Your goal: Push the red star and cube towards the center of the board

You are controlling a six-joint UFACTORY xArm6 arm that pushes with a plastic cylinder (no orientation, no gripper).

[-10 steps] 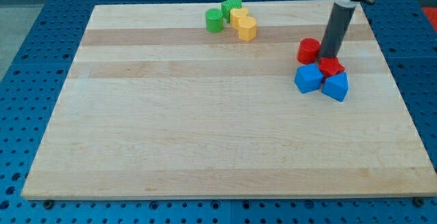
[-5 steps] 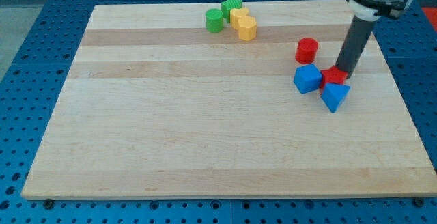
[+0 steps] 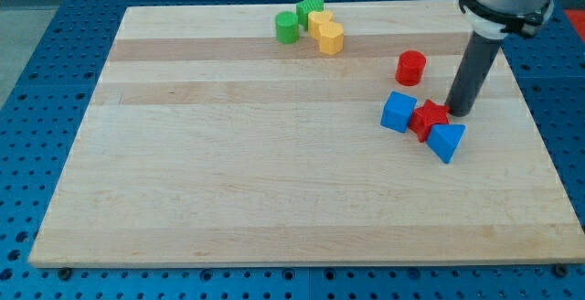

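- My tip [image 3: 458,112] rests on the board [image 3: 274,190] at the view's right, just beside the upper-right edge of the red star [image 3: 427,118]; whether it actually touches the star cannot be told.
- The arm ends in a plain dark rod [image 3: 473,73]; it carries no jaws, so there is no open or closed state to report.
- The red star lies between two blue blocks and appears to touch both.
- The blue cube [image 3: 398,112] sits on the star's left side as viewed.
- The blue triangular block [image 3: 445,141] sits at the star's lower right as viewed.
- This group of three lies right of the board's centre and slightly above mid-height.
- The red cylinder [image 3: 410,67] stands apart from the group, toward the view's top, left of the rod.
- Near the board's top edge, left of centre-right, four blocks cluster together: a green cylinder [image 3: 287,27], a second green block [image 3: 310,11] of unclear shape, and two yellow blocks [image 3: 319,22] [image 3: 331,38] of unclear shape.
- The cluster lies well apart from my tip.
- The board rests on a blue perforated table [image 3: 37,80].
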